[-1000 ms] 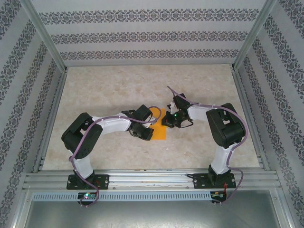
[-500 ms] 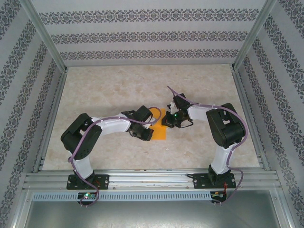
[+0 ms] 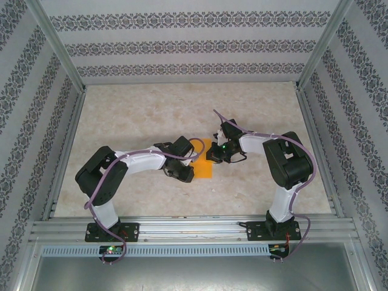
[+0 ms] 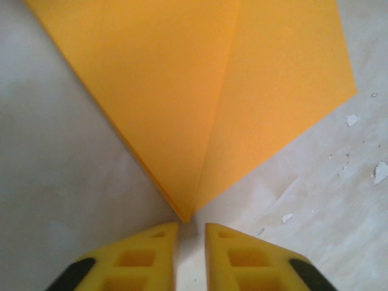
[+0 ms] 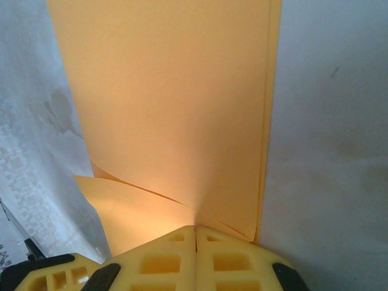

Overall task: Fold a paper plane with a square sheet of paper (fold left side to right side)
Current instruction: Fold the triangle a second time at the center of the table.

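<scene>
The square sheet of paper (image 4: 200,91), smooth orange, sharply creased, sits clamped in right fingers (image 5: 160,260); left fingers (image 4: 142,260) slightly apart.

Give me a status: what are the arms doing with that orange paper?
Left gripper slightly open, just short of the orange paper. Right gripper shut on it. No obstruction seen.

No text, label, brand, number or sign legible anywhere, orange paper (image 4: 200,91) plain and unmarked, wall bands (image 3: 194,23) carrying only a repeating ornamental pattern, not lettering
</scene>
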### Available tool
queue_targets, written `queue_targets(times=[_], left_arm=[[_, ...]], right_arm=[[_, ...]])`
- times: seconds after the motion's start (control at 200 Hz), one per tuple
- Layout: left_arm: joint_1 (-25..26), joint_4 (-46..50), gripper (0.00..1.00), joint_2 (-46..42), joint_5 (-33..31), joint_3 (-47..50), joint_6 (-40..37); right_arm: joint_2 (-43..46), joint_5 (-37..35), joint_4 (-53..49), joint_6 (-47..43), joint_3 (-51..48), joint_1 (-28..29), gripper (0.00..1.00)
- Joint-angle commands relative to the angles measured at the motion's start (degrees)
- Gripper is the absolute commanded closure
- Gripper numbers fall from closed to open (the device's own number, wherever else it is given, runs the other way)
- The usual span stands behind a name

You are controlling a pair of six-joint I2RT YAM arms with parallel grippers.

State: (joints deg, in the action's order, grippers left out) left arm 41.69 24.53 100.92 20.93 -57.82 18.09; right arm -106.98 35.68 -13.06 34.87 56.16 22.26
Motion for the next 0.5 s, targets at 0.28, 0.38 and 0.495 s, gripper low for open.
queue_targets(times=[0.28,0.38,0.495], left_arm=[[-5.71,-7.75,0.57,-12.01,4.61,4.47,7.6],[-8.2,-13.1,0.51,-13.18,4.98,6.72,10.15],[-10.31,-20.14,0.5,-12.37,6.16,8.65,13.39]], right_arm=[[11.33,-4.8,0.79,0.32,-1.32,-1.37,0.67],[15.13,-6.98,1.88,-0.31,-3.97,-2.48,0.57],[18.7,-8.43,4.66,0.31,-7.83,-3.88,0.44]])
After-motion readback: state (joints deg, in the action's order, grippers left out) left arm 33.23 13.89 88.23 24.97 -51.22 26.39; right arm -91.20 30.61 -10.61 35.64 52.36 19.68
